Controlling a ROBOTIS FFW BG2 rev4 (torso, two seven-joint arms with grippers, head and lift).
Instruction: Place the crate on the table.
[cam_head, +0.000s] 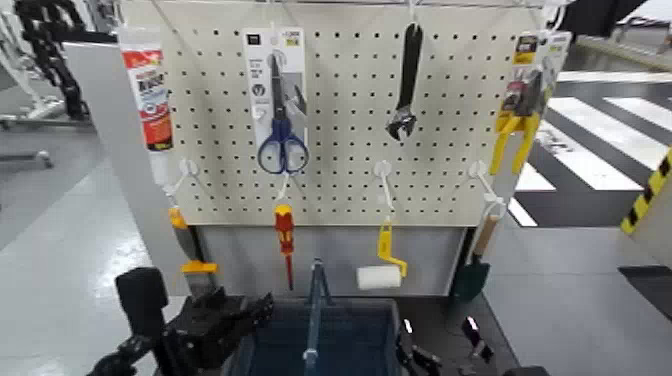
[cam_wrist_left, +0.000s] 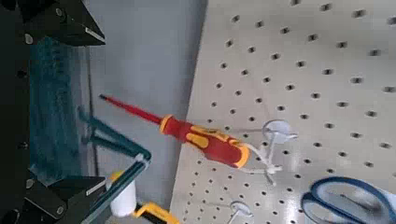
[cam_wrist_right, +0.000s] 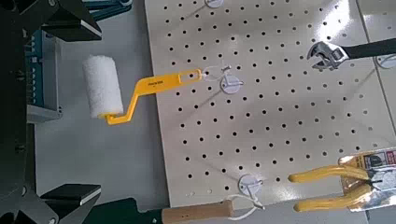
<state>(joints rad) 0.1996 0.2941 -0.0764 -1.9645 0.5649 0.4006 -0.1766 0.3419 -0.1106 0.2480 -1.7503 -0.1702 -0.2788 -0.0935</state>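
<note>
Glossy black table (cam_head: 500, 340), dark blue crate (cam_head: 340, 340) over its near edge

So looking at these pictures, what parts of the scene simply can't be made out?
- Crate: the head view's lower edge cuts it off, so its base is unseen.
- Table: only a dark strip shows; whether the crate rests on it is unclear.
- Scissors: cut off in the left wrist view.
</note>
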